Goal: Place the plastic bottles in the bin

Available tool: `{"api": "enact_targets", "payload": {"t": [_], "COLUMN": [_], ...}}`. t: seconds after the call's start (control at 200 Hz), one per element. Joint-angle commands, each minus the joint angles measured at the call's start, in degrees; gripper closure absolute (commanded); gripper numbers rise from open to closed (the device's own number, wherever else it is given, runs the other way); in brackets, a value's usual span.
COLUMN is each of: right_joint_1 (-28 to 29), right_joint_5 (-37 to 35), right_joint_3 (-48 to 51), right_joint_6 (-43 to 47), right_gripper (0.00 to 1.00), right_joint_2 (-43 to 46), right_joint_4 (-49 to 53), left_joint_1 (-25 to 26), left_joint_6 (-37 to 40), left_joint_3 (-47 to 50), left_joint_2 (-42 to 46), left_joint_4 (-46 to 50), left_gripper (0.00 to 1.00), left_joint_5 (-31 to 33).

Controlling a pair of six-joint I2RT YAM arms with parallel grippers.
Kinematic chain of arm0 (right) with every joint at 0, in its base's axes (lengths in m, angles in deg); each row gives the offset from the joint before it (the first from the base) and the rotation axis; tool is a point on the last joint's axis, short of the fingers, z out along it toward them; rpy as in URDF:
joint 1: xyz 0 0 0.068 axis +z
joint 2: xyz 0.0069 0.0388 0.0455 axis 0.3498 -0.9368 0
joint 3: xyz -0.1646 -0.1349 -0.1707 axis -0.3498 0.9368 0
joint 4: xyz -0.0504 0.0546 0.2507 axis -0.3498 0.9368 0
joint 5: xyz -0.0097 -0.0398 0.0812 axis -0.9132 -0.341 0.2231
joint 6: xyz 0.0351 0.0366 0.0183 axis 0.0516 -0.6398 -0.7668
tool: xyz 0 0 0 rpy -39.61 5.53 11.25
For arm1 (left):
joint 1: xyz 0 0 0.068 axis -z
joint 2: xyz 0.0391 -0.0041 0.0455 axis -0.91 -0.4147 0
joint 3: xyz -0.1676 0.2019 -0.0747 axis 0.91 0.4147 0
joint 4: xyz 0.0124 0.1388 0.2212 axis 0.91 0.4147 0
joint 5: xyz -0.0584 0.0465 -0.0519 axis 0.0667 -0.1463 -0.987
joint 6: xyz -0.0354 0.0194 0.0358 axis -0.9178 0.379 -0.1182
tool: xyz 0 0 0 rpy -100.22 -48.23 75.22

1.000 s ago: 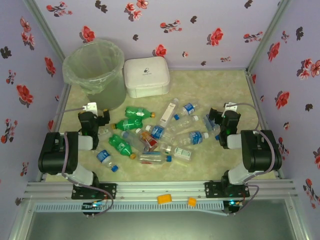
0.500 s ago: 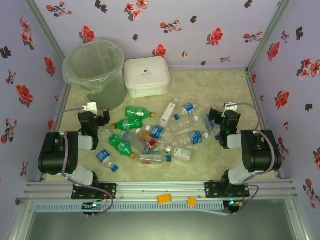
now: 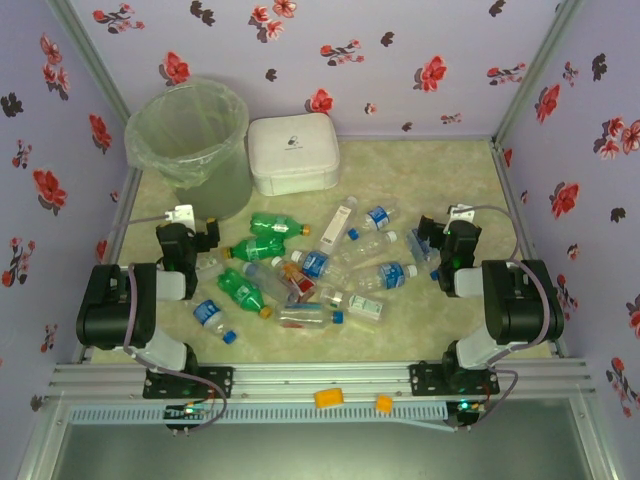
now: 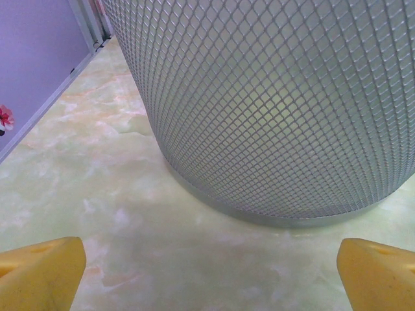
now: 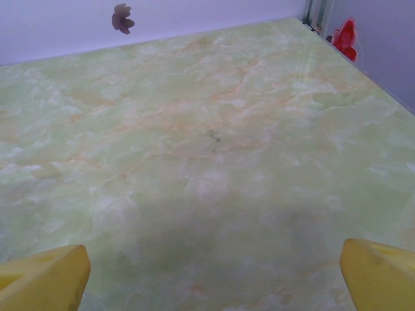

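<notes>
Left pincer [image 4: 207, 278] is sitting released: yellow fingertips [image 4: 39, 275] are showing wide apart, each cut off at a bottom corner of the left wrist view, nothing between them. It's facing the bin [image 4: 279, 110] close up, with the mesh wall standing just ahead and the rim cut off at the top. Right pincer [image 5: 211, 278] is also spread wide and empty, tips cropped the same way, facing bare surface [image 5: 207, 129]. From above, both pincers' fingers are partly showing at the far end of the wrists. Plastic bottles [image 3: 300, 265] are lying in a heap mid-surface between the two arms, all outside the bin, which is standing at the far left corner just beside a white box [image 3: 292, 152]. Clear bottles are overlapping, so the count is hard to make out. A blue-labelled one near the right wrist is partly hidden by the arm.
</notes>
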Motion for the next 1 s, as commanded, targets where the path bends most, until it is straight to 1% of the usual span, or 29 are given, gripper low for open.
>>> {"api": "enact_targets", "payload": {"t": [0.0, 0.065, 0.12, 0.205, 0.255, 0.27, 0.34, 0.41, 0.46, 0.51, 0.575, 0.62, 0.715, 0.735, 0.805, 0.865, 0.91, 0.995], "right_joint_1": [-0.2, 0.1, 0.4, 0.6, 0.9, 0.9, 1.3, 1.6, 1.9, 2.3, 2.6, 2.9, 3.7, 3.9, 5.0, 5.7, 6.0, 6.9], "right_joint_5": [-0.1, -1.2, -2.5, -3.4, -4.2, -4.3, -5.6, -5.6, -5.2, -4.0, -1.9, -0.4, 3.0, 3.6, 5.0, 6.0, 8.0, 9.9], "right_joint_3": [-0.1, 0.3, 0.7, 0.2, -0.4, -0.8, -2.5, -4.3, -5.8, -7.3, -9.7, -11.4, -14.0, -14.4, -16.2, -17.6, -18.5, -19.8], "right_joint_6": [1.0, 1.0, 1.0, 1.0, 1.0, 0.9, -0.5, -2.9, -5.2, -7.4, -10.6, -12.6, -15.9, -16.7, -18.7, -19.9, -19.5, -17.7], "right_gripper": [0.01, 0.01, 0.01, 0.01, 0.01, 0.01, 0.01, 0.01, 0.01, 0.01, 0.01, 0.01, 0.01, 0.0, 0.0, 0.01, 0.0, 0.01], "right_joint_2": [-0.2, 0.9, 3.7, 8.7, 11.4, 12.1, 14.7, 17.4, 19.4, 21.4, 23.8, 24.9, 25.8, 25.8, 25.3, 24.4, 23.5, 21.8], "right_joint_4": [-1.4, -1.6, -0.2, 5.8, 9.1, 10.1, 15.5, 22.0, 27.6, 33.3, 41.5, 47.1, 56.8, 58.4, 64.6, 69.3, 71.4, 73.9], "left_joint_1": [-0.3, -0.3, -0.3, -0.2, 0.3, 0.4, 0.7, 0.7, 1.6, 2.4, 2.5, 2.6, 2.8, 2.9, 3.0, 3.9, 5.6, 11.3], "left_joint_6": [0.2, -0.2, -0.2, -0.2, -0.2, -1.8, -5.1, -9.6, -9.1, -10.2, -14.8, -19.0, -27.9, -31.1, -39.9, -45.4, -47.8, -49.4], "left_joint_3": [-0.5, -1.1, -2.0, -2.8, -2.6, -2.5, -1.6, 0.0, 0.4, -0.3, -2.4, -3.6, -4.6, -4.9, -5.5, -5.8, -6.3, -7.4], "left_joint_2": [0.3, 1.5, 3.8, 7.3, 9.6, 10.4, 14.7, 19.6, 23.6, 28.2, 33.8, 37.4, 42.3, 42.7, 42.8, 41.6, 40.2, 36.9], "left_joint_4": [-0.7, 1.2, 4.6, 8.8, 10.9, 11.7, 15.2, 18.1, 21.6, 27.5, 36.7, 41.3, 46.4, 47.5, 49.8, 49.2, 48.7, 47.0], "left_gripper": [0.0, 0.0, 0.0, 0.0, 0.0, 0.0, 0.0, 0.0, 0.0, 0.0, 0.0, 0.0, 0.0, 0.0, 0.01, 0.03, 0.03, 0.03], "left_joint_5": [-0.4, 0.4, 0.6, 1.2, 3.2, 4.0, 6.5, 7.8, 8.2, 9.0, 8.9, 8.3, 5.5, 5.4, 3.8, 0.4, -0.6, -0.1]}}
